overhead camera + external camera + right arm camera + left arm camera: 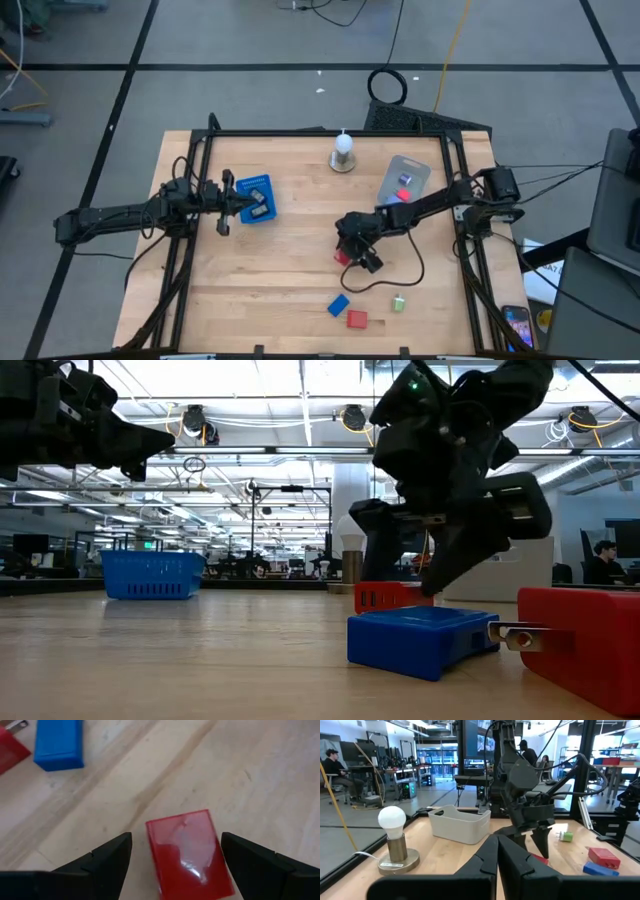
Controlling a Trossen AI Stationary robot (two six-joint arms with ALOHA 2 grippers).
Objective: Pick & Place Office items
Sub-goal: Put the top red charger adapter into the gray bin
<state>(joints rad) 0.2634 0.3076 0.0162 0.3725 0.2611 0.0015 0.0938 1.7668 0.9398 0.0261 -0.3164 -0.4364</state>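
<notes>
A red block (189, 852) lies flat on the wooden table (280, 270), right of its middle. My right gripper (176, 840) slants down over it, open, one finger on each side with a gap to both. Nearer the front edge lie a blue block (339, 304), a red block with metal prongs (357, 319) and a small green piece (398, 303). My left gripper (228, 198) hovers shut at the table's left, beside a flat blue box (256, 198).
A translucent tub (404, 180) holding a red and a blue piece stands at the back right. A light bulb on a round base (343, 152) stands at the back middle. A black cable (405, 270) loops beside my right gripper. Bare wood lies front left.
</notes>
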